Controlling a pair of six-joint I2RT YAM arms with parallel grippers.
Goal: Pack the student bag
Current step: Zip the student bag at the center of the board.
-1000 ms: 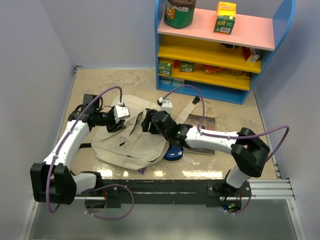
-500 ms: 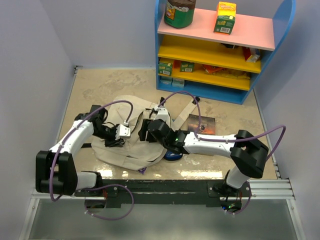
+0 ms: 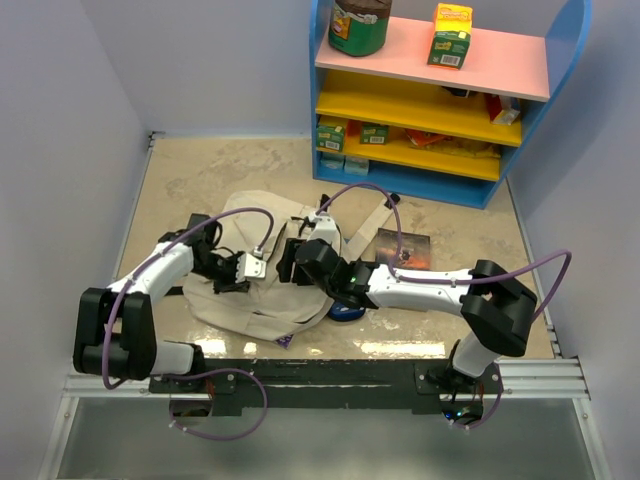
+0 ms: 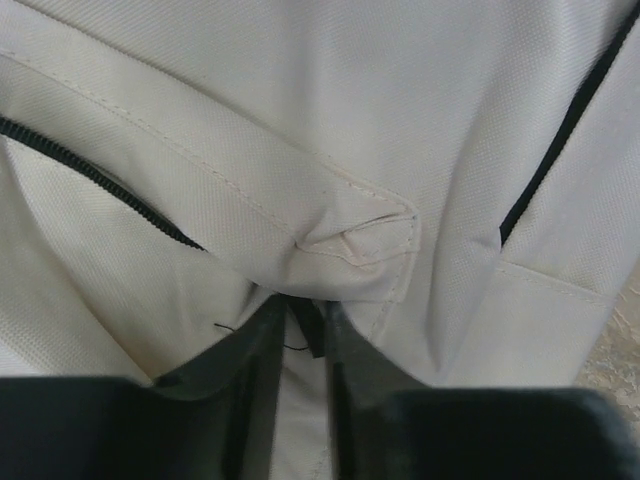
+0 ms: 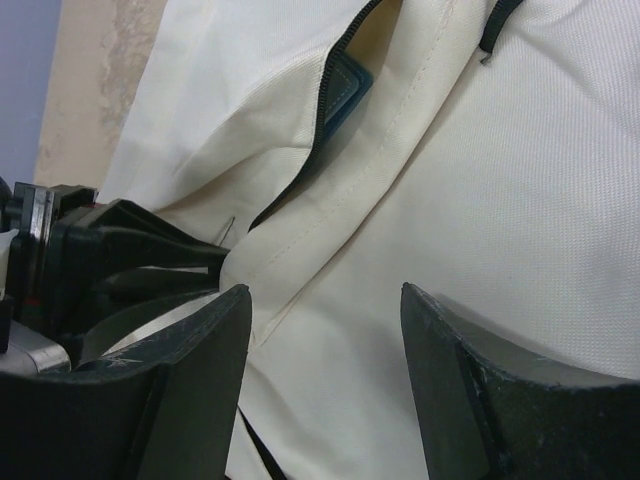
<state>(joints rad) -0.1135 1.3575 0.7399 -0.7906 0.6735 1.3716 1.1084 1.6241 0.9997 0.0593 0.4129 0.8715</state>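
The beige student bag (image 3: 262, 303) lies flat on the table between my arms. My left gripper (image 3: 233, 272) rests on its left part. In the left wrist view the left gripper (image 4: 303, 315) is shut on a small black zipper pull (image 4: 309, 331) under a beige flap (image 4: 350, 240). My right gripper (image 3: 286, 262) hovers open over the bag's middle. In the right wrist view the right gripper (image 5: 325, 292) is open above bare canvas (image 5: 500, 180). The zip opening there shows a dark teal thing (image 5: 346, 90) inside. The left gripper (image 5: 110, 262) is close at the left.
A blue pencil case (image 3: 348, 306) sits partly under the right arm beside the bag. A dark book (image 3: 408, 250) lies to its right. A blue shelf unit (image 3: 430, 110) with boxes and a jar stands at the back. A beige strap (image 3: 378, 222) runs toward the shelf.
My left gripper has moved toward me and down onto the bag and now pinches the zipper pull. My right gripper shifted slightly left and toward me, then stayed still.
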